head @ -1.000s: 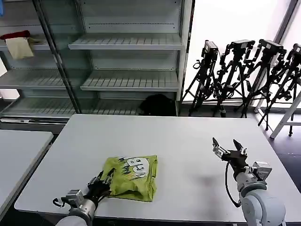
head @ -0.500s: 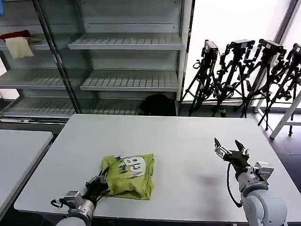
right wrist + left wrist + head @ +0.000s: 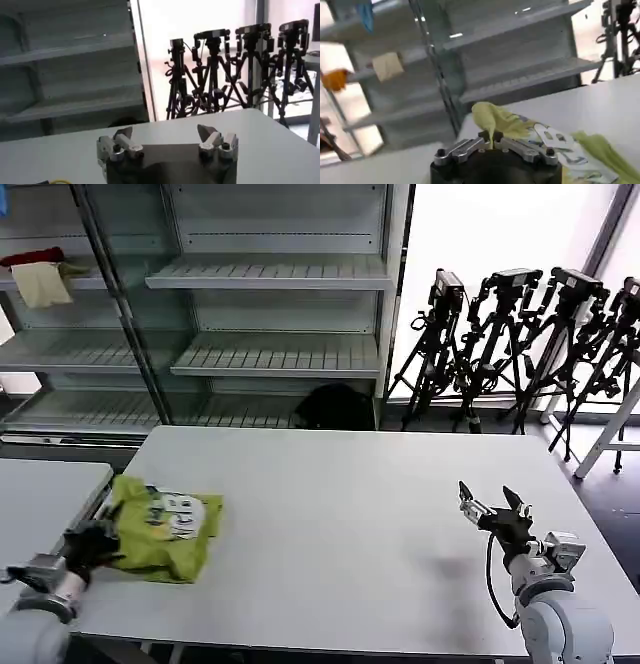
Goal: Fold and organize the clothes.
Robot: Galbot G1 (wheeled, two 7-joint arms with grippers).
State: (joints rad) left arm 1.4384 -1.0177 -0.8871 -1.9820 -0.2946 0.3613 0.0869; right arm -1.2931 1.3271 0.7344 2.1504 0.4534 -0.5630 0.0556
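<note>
Head view: the folded lime-green T-shirt (image 3: 162,526) lay at the left end of the white table (image 3: 370,534), close to the gap between it and the neighbouring table (image 3: 45,504). The left gripper (image 3: 92,542) sat at the shirt's left edge, closed on the cloth there, so the garment lay directly to the gripper's right. The right gripper (image 3: 495,509) stood well apart, above the right end of the table, fingers spread wide and holding nothing. The left arm was plainly the nearer (the only one touching the shirt). The shirt's long axis ran roughly across the table, left to right. A white printed graphic faced up; its lettering could not be read.

Left wrist view: the left gripper (image 3: 492,139) had its fingers drawn narrow, pinching a raised fold of the lime-green T-shirt (image 3: 520,127). The rest of the shirt trailed away from the fingers onto the table, white print showing but illegible.

Right wrist view: the right gripper (image 3: 167,137) held its fingers far apart over bare table, nothing between them. A row of black tripods (image 3: 235,70) stood beyond by the window; no brand or label was legible there.

Judgement: any further placing of the shirt would fall to the left arm.
</note>
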